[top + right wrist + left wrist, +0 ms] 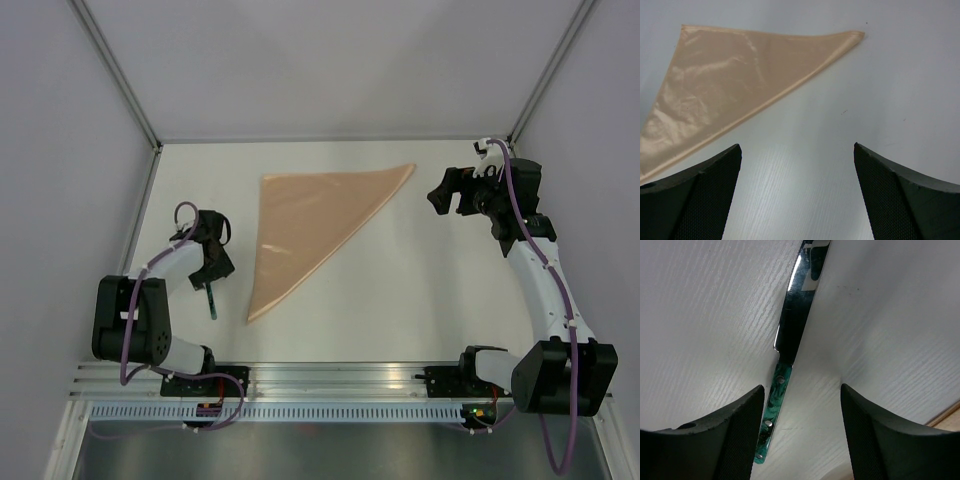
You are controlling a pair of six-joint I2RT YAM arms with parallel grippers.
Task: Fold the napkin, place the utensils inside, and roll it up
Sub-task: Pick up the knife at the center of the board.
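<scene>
The peach-orange napkin (310, 225) lies flat on the table, folded into a triangle; it also shows in the right wrist view (725, 75). One utensil, a knife with a marbled green handle (774, 410) and a silvery blade, lies left of the napkin's near tip (211, 303). My left gripper (207, 280) is open over the knife's handle (801, 390), which sits between the jaws, close to the left finger (735, 435). My right gripper (437, 198) is open and empty, right of the napkin's far right corner (797, 147). No other utensil is in view.
The table (400, 300) is white, with grey walls at the back and sides and a metal rail (330, 380) along the near edge. A strip of the napkin's edge (947, 415) shows at the right of the left wrist view.
</scene>
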